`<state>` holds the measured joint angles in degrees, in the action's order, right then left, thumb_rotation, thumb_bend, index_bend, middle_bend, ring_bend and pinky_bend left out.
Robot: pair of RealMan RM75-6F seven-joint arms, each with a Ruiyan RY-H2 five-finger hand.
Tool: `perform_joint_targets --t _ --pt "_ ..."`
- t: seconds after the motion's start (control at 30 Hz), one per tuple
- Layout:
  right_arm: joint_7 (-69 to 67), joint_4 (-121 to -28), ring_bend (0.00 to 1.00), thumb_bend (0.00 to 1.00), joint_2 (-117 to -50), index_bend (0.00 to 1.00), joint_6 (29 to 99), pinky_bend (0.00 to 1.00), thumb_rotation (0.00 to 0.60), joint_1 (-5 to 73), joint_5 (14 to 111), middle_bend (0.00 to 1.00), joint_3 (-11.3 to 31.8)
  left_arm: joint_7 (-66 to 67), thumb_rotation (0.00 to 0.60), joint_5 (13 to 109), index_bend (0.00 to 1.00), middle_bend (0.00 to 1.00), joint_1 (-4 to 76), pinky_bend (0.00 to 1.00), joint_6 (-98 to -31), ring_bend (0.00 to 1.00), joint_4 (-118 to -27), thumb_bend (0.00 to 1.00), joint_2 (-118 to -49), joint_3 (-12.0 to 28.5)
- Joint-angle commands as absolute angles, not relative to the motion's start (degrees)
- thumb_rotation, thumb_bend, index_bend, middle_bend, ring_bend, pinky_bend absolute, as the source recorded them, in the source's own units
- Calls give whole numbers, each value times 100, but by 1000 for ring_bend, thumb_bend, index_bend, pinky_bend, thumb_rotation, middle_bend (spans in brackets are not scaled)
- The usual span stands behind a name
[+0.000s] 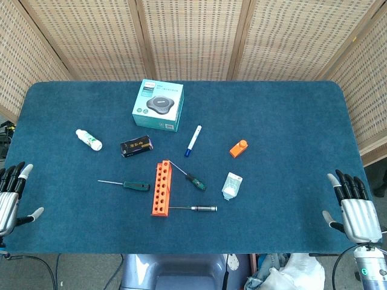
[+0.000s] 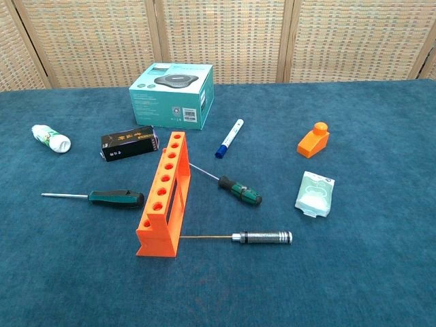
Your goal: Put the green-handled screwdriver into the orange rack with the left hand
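Observation:
The orange rack (image 1: pixel 161 188) (image 2: pixel 163 195) stands mid-table with a row of empty holes on top. Just left of it lies a screwdriver with a dark green handle (image 1: pixel 136 185) (image 2: pixel 116 198), its thin shaft pointing left. A second, shorter screwdriver with a green and black handle (image 1: pixel 195 181) (image 2: pixel 240 191) lies at a slant on the rack's right. My left hand (image 1: pixel 12 196) hovers at the table's left edge, fingers spread, holding nothing, far from both. My right hand (image 1: pixel 354 208) hangs spread and empty at the right edge. The chest view shows neither hand.
A metal-handled screwdriver (image 2: pixel 262 237) lies to the right of the rack. Behind it are a teal box (image 1: pixel 158 105), a small black box (image 1: pixel 136 145), a white bottle (image 1: pixel 89 139) and a blue marker (image 1: pixel 193 140). An orange block (image 1: pixel 239 148) and a white packet (image 1: pixel 231 185) sit to the right.

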<state>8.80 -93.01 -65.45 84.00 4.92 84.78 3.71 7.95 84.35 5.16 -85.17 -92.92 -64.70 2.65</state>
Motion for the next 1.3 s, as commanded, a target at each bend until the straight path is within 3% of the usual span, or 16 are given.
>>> perform_joint_targets --t 0.03,1.03,1.3 --pt "889 -9306 0 244 -6548 0 8393 0 600 495 8483 0 367 791 600 8430 0 0 514 0 -8518 0 -9292 57 -6467 266" --pt "886 -9323 0 245 -6528 0 8429 0 600 457 8461 0 368 812 600 8462 1 0 590 0 -8372 0 -9358 89 -6445 232" --pt "837 -9333 0 242 -6525 0 8423 0 600 470 8452 0 390 1090 600 8396 77 0 981 0 -7979 0 -9791 94 -6358 452"
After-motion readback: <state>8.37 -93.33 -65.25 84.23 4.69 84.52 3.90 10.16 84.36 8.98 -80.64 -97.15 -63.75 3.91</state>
